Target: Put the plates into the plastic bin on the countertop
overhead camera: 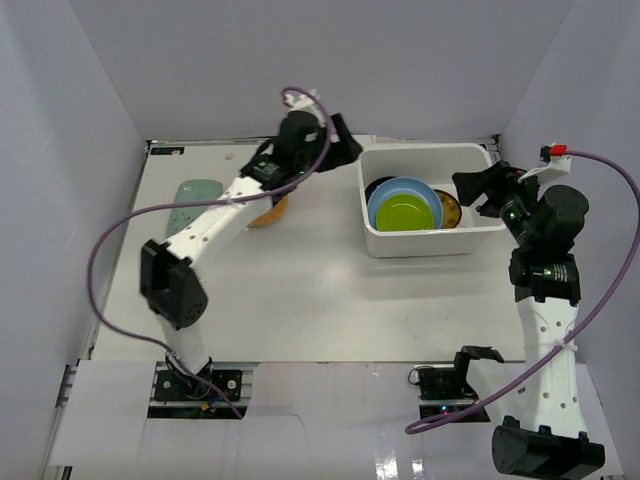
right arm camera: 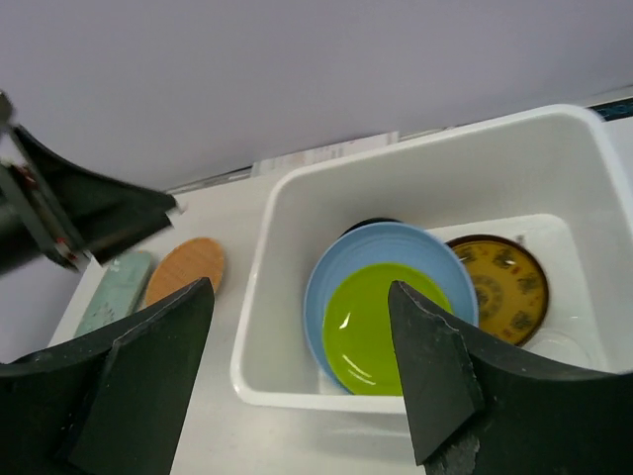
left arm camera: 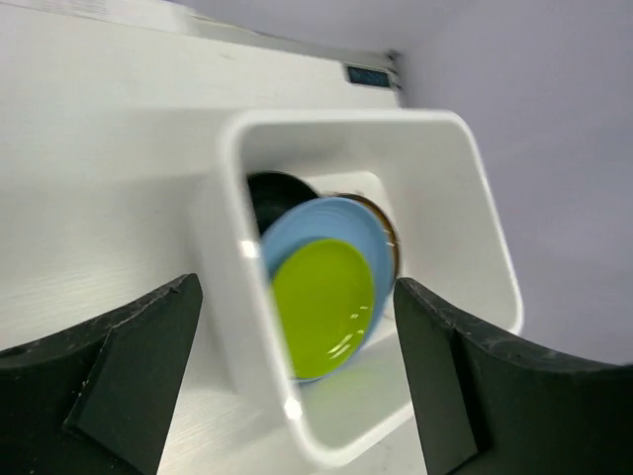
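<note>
1. While nothing is held, the left end effector [overhead camera: 345, 140] and the right end effector [overhead camera: 472, 195] are spread wide beside the plastic bin [overhead camera: 430, 243].
2. Inside it, a lime green plate [overhead camera: 405, 213] is stacked on a light blue plate [overhead camera: 379, 205].
3. Left of the bin, a woven tan plate [overhead camera: 270, 213] and a pale teal plate [overhead camera: 197, 197] are seen on the worktop [overhead camera: 300, 280].
4. The pale teal plate is judged hard, slippery and breakable; its rim should be pinched.

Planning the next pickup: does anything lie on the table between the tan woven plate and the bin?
Nothing visible lies on the table between the tan plate and the bin. Only the left arm hangs over part of that plate.
</note>
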Controlling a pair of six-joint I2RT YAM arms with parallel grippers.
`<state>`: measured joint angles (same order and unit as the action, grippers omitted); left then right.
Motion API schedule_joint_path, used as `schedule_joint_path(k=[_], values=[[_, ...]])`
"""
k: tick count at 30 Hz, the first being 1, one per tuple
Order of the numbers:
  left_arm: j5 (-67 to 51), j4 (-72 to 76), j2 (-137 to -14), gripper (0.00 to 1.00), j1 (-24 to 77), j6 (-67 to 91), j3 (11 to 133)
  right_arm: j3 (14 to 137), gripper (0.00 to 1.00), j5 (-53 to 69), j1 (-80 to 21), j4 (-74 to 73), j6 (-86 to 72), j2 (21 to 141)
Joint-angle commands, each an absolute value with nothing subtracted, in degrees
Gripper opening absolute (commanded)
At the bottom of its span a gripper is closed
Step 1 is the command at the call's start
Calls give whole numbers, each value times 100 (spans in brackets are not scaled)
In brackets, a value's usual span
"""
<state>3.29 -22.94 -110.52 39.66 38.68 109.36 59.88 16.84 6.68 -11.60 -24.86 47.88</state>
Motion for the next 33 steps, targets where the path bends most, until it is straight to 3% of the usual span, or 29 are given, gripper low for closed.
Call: schedule_joint_path(k=[1,4,9,21,27,30,31,33], values=[[756,-1936,-9139,89,3193,3849,9152,5758,77,2312,344,-888,-2610,4597],[957,-1162,-7959,82,2603,4296,7024,5555,76,2277,-129,-818,-2593,4518],[967,-494,-7356,79,1549,5263,5179,5379,75,1890,-1229,-914,-2373,4649],[608,948,-8999,80,835,6143,4219,4948,75,941,-4305,-370,-2285,5255],[132,1775,-10352,75,703,6187,4578,4869,74,966,-5580,656,-2452,6107],[53,2021,-10827,62,659,6328,4719,4843,74,958,-6011,1245,-2680,6565],[70,2178,-10967,41,659,6372,4728,4808,74,967,-6125,1422,-2881,6748],[9,2459,-11047,19,607,6355,4650,4720,74,906,-6213,1845,-3110,6907]])
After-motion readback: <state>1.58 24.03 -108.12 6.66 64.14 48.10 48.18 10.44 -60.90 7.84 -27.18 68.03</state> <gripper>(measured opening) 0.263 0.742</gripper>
